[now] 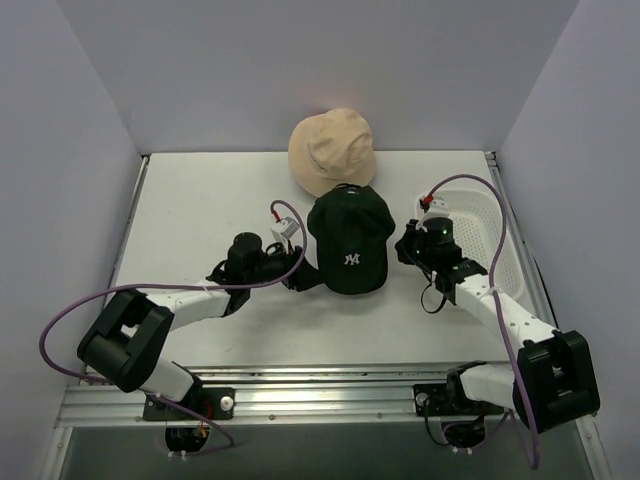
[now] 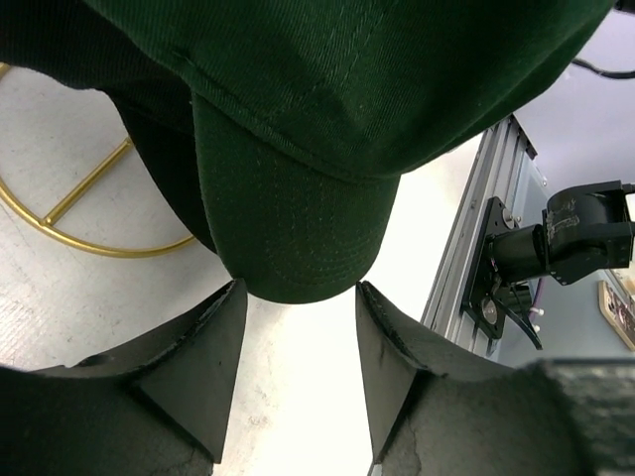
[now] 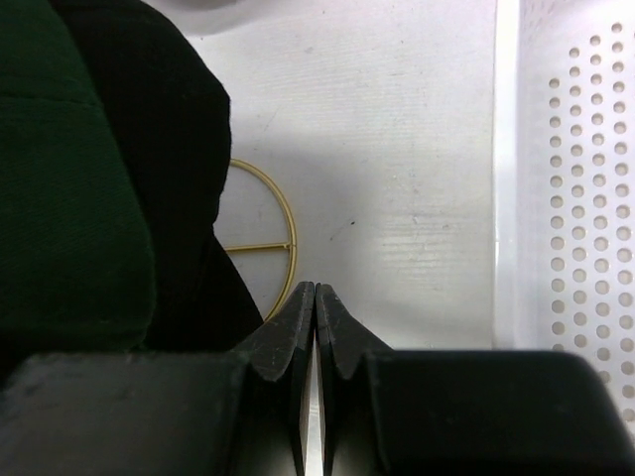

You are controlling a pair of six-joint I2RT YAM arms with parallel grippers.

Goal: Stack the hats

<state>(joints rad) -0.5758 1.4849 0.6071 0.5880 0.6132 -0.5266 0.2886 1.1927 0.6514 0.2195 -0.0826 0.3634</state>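
Observation:
A dark green cap [image 1: 350, 245] with a white logo lies mid-table, and a tan bucket hat [image 1: 331, 150] rests behind it, touching its far edge. My left gripper [image 1: 300, 275] is at the cap's left side. In the left wrist view its jaws [image 2: 298, 297] stand open, with the green brim [image 2: 288, 228] reaching just between the fingertips, not pinched. My right gripper [image 1: 405, 248] sits at the cap's right side, shut [image 3: 315, 290] with nothing in it. Blacker fabric [image 3: 169, 149] shows beside the green cloth [image 3: 60, 218]; whether it is another hat I cannot tell.
A gold wire frame [image 2: 89, 213] lies on the table under the cap, and its ring [image 3: 286, 233] is just ahead of my right fingertips. A white perforated tray [image 1: 500, 240] stands along the right edge [image 3: 566, 198]. Grey walls enclose the table.

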